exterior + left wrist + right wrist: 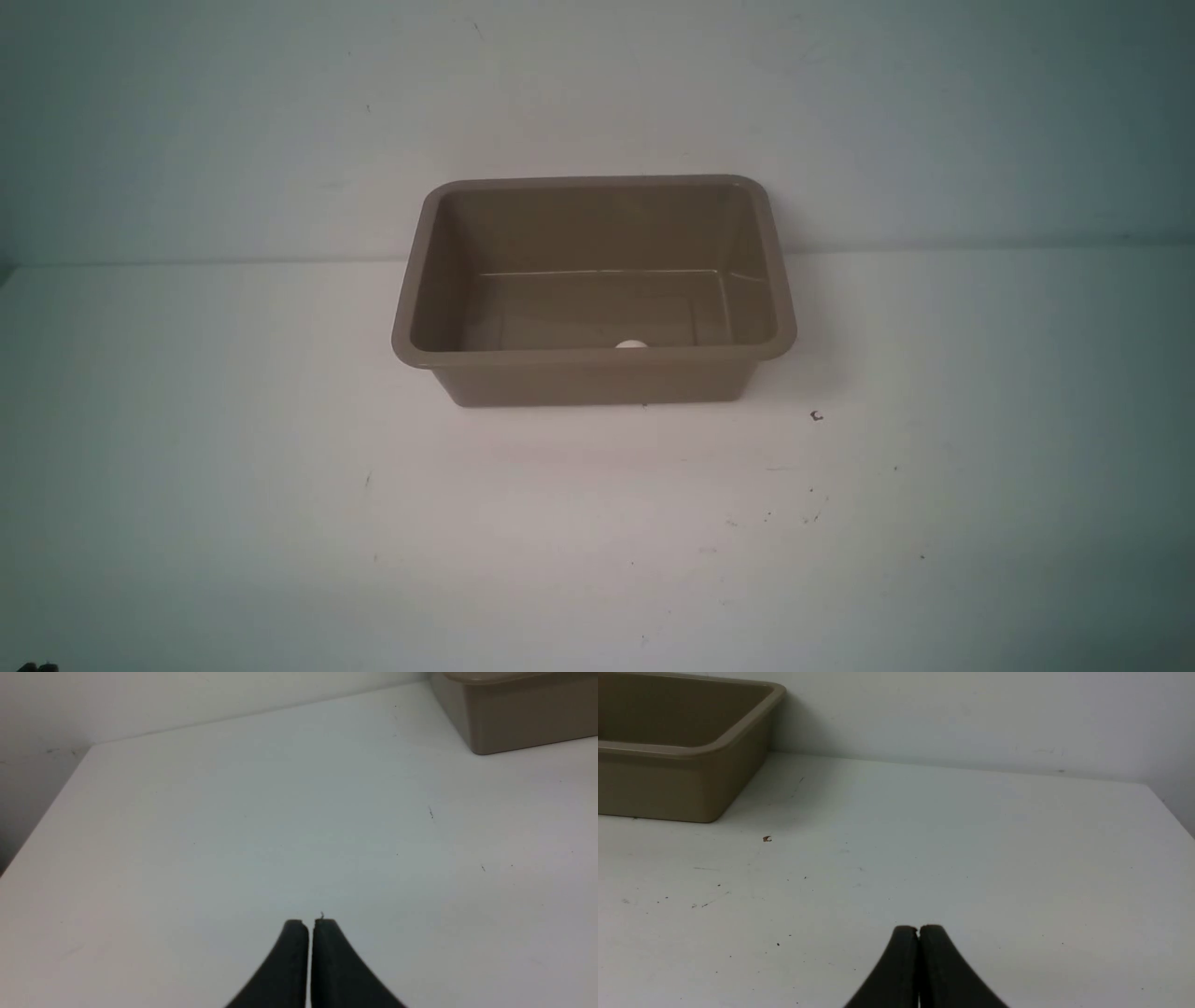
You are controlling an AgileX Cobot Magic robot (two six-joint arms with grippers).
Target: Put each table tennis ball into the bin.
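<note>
Ball lodged inside the bin; both grippers closed and empty.

The left gripper point(310, 924) was seen with its dark fingers point(289, 970) pressed almost together, nothing held between them, above the bare white table point(233, 467). The bin point(597, 378) was placed at the middle of the table's back edge, and the table tennis ball point(631, 344) was found inside it, at 6 o'clock on the floor, against the near wall. The right gripper point(918, 928) was likewise fully closed, with nothing gripped.
</note>
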